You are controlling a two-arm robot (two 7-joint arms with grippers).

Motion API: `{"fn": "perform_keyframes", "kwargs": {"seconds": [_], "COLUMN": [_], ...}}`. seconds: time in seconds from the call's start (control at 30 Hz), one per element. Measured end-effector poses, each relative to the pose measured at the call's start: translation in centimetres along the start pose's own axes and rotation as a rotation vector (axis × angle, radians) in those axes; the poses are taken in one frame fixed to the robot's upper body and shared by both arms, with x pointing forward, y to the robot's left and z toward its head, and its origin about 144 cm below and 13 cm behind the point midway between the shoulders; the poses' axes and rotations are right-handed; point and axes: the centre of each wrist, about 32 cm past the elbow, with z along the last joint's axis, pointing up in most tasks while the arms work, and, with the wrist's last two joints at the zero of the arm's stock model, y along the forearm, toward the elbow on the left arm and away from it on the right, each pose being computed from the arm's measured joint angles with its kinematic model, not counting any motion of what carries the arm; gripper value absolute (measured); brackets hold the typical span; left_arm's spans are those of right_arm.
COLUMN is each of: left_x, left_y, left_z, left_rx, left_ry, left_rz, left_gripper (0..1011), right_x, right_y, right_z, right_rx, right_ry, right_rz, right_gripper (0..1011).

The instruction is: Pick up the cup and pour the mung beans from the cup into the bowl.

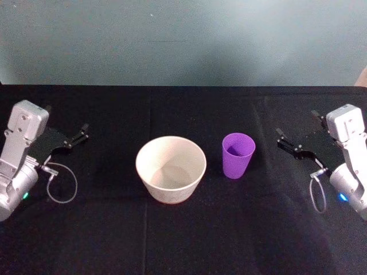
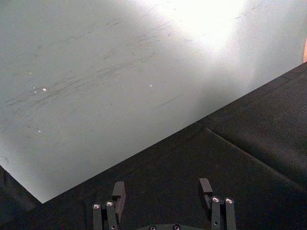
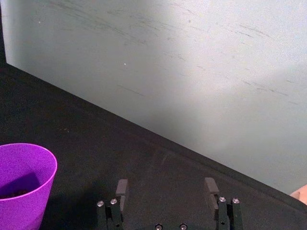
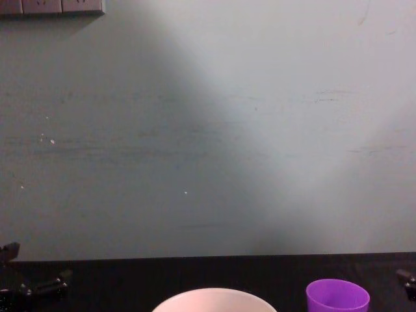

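Observation:
The purple cup [image 1: 238, 155] stands upright on the black table, just right of the wide pale bowl [image 1: 171, 169], which sits at the middle. Both show low in the chest view: cup [image 4: 337, 296], bowl rim [image 4: 214, 300]. In the right wrist view the cup [image 3: 23, 184] has something dark at its bottom. My right gripper [image 1: 289, 145] rests open at the table's right side, well apart from the cup; its fingers [image 3: 122, 188] hold nothing. At the far left my left gripper [image 1: 77, 136] is parked open, fingers [image 2: 118, 191] empty.
A black cloth covers the table [image 1: 183, 229]. A pale grey-green wall [image 4: 208, 130] rises right behind its far edge. Thin cable loops hang by each wrist, left [image 1: 62, 183] and right [image 1: 317, 196].

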Motion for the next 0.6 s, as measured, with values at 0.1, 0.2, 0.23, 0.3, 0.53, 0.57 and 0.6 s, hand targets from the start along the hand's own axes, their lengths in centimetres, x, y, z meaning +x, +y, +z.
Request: {"fn": "perform_keyframes", "kwargs": {"seconds": [0.1, 0.2, 0.23, 0.3, 0.53, 0.57, 0.6], "left_x": [0.0, 0.0, 0.0, 0.0, 0.0, 0.0, 0.0], "left_y": [0.0, 0.0, 0.0, 0.0, 0.0, 0.0, 0.0], "left_z": [0.0, 0.0, 0.0, 0.0, 0.0, 0.0, 0.0], "left_rx": [0.0, 0.0, 0.0, 0.0, 0.0, 0.0, 0.0], "left_ry": [0.0, 0.0, 0.0, 0.0, 0.0, 0.0, 0.0], "left_rz": [0.0, 0.0, 0.0, 0.0, 0.0, 0.0, 0.0], "left_gripper": [1000, 1000, 1000, 1000, 1000, 1000, 1000], "right_x": [0.0, 0.0, 0.0, 0.0, 0.0, 0.0, 0.0], "right_y": [0.0, 0.0, 0.0, 0.0, 0.0, 0.0, 0.0], "right_z": [0.0, 0.0, 0.0, 0.0, 0.0, 0.0, 0.0], "right_rx": [0.0, 0.0, 0.0, 0.0, 0.0, 0.0, 0.0], "right_ry": [0.0, 0.0, 0.0, 0.0, 0.0, 0.0, 0.0], "right_rz": [0.0, 0.0, 0.0, 0.0, 0.0, 0.0, 0.0], "right_gripper": [1003, 1003, 1003, 1003, 1003, 1003, 1003]}}
